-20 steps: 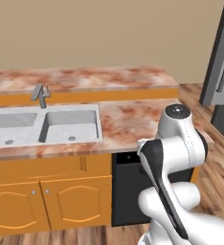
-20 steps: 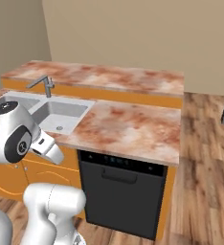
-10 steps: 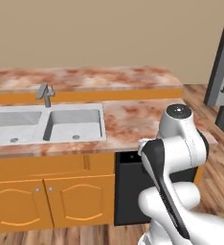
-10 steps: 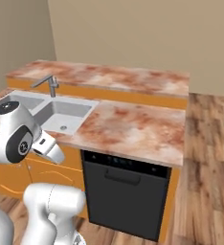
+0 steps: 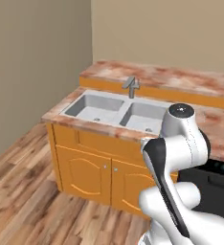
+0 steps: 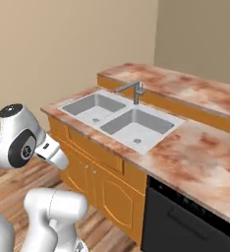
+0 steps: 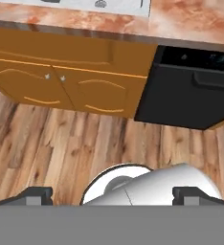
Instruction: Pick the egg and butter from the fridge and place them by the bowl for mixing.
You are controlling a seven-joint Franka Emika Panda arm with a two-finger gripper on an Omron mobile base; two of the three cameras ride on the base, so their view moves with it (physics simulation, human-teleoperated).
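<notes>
Gripper (image 7: 113, 193) wide, holding nothing, we see. Points down at brown wood floor (image 7: 61, 139), near 2 orange cabinet doors (image 7: 71, 88) and black dishwasher (image 7: 190, 95). Grey 2-bowl sink (image 5: 117, 111) above.

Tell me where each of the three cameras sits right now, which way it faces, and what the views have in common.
Left base view: on the base, behind the arm to its left, looking forward and down at the double sink and faucet; the white arm rises lower right.
Right base view: behind the arm to its right, facing the same sink and marbled counter; the arm rises lower left.
Hand view: on the hand, aimed down at the wood floor, orange cabinet doors and black dishwasher; the open gripper shows at the bottom.
Shared: both base views show the sink, faucet and counter.
</notes>
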